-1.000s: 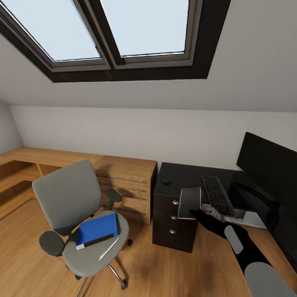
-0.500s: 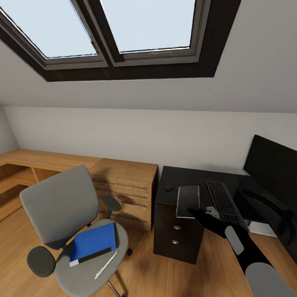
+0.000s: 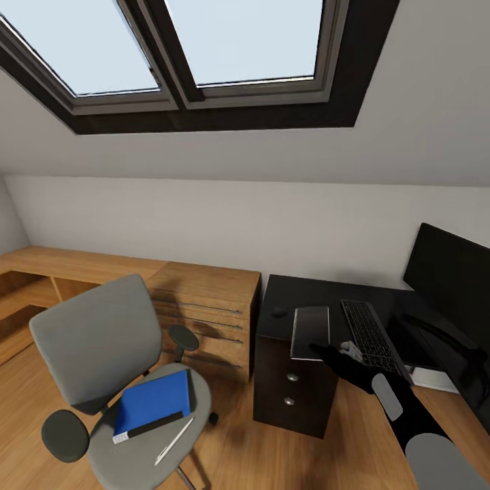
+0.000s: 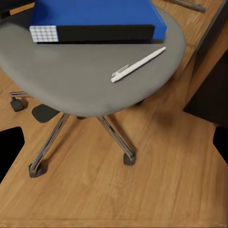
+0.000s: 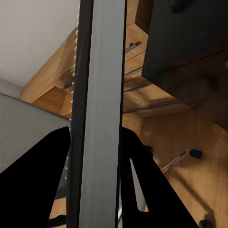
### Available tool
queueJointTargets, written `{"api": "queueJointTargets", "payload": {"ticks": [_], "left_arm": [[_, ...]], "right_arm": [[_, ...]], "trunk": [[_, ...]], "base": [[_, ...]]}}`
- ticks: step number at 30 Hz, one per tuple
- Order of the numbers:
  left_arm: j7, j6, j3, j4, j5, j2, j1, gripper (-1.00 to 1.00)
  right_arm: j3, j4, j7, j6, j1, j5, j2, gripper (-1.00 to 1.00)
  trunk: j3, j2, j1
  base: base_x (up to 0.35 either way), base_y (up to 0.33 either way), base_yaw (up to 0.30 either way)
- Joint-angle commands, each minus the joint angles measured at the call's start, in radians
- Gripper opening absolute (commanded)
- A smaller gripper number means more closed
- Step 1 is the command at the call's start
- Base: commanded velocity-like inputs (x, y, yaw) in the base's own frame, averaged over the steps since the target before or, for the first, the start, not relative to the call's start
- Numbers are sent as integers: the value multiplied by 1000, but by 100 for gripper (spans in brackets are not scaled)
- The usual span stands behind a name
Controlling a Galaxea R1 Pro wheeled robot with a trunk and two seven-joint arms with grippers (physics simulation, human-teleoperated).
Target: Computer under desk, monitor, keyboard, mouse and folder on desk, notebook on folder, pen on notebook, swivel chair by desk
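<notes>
right tool (image 3: 325, 352) clamped on the notebook (image 3: 311, 331) above the bench (image 3: 299, 299); folder (image 3: 151, 403) and pen (image 3: 173, 441) lie on the chair (image 3: 102, 340), left; left tool's state can't be told.

The desk (image 3: 320, 299) is looking glossy black, the chair (image 3: 102, 340) matt grey cloth with a chrome base (image 4: 71, 137), and the floor (image 4: 142, 190) and dresser (image 3: 204, 299) smooth wood.
</notes>
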Motion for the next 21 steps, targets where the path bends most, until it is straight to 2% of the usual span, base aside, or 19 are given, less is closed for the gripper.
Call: {"api": "queueJointTargets", "payload": {"ticks": [1, 8, 14, 21], "left_arm": [[-5, 3, -7, 1, 11, 0, -1, 100], [-4, 19, -8, 1, 11, 0, -1, 100], [-4, 22, -8, 1, 11, 0, -1, 100], [-4, 22, -8, 1, 11, 0, -1, 100]], "right_arm": [[-3, 0, 1, 8, -1, -4, 0, -100], [-3, 1, 1, 9, 0, -5, 0, -100], [-3, 2, 0, 8, -1, -4, 3, -100], [-3, 3, 0, 10, 0, -4, 4, -100]], "trunk": [[-1, -1, 0], [-1, -1, 0], [-1, -1, 0], [-1, -1, 0]], "base": [[2, 0, 0], [0, 0, 0], [0, -250, 0], [0, -76, 0]]}}
